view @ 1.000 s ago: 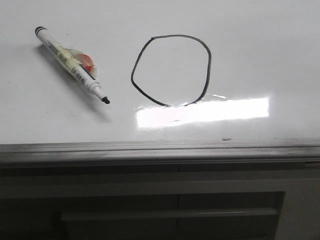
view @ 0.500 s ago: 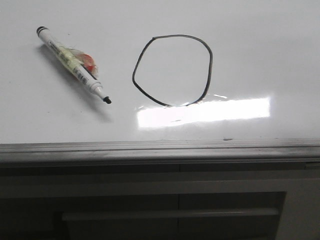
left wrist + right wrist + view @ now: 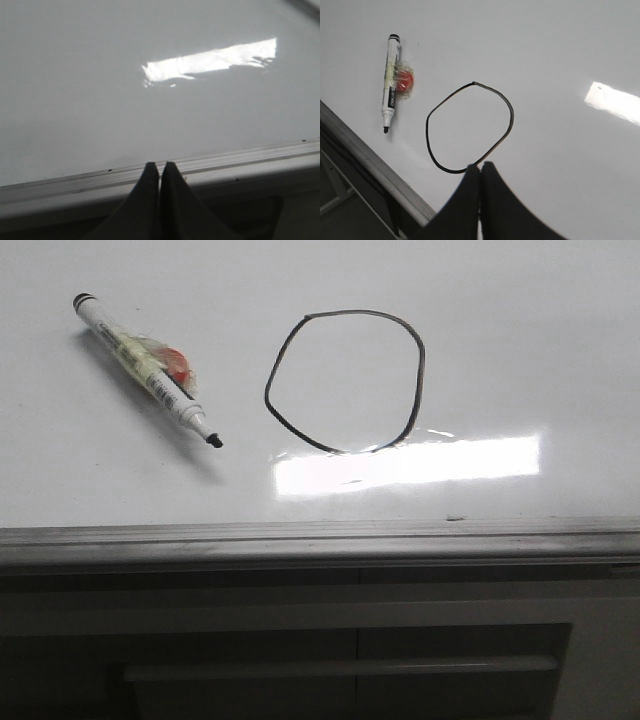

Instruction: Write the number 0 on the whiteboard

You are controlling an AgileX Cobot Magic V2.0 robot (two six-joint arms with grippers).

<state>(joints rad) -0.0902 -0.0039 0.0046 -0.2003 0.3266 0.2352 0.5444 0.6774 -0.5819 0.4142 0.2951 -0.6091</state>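
The number 0 [image 3: 345, 380] is a closed thin black loop on the whiteboard [image 3: 520, 340]; it also shows in the right wrist view [image 3: 470, 127]. A black-capped white marker [image 3: 145, 370] with an orange tag lies on the board left of the loop, tip uncapped; it also shows in the right wrist view [image 3: 391, 82]. My right gripper [image 3: 480, 165] is shut and empty, above the board at the loop's near edge. My left gripper [image 3: 160, 164] is shut and empty over the board's grey rail [image 3: 240, 157]. Neither gripper shows in the front view.
A bright rectangular glare patch [image 3: 405, 465] lies on the board just below the loop. The grey metal rail [image 3: 320, 540] runs along the board's edge, with dark grey panelled furniture [image 3: 340, 660] beyond it.
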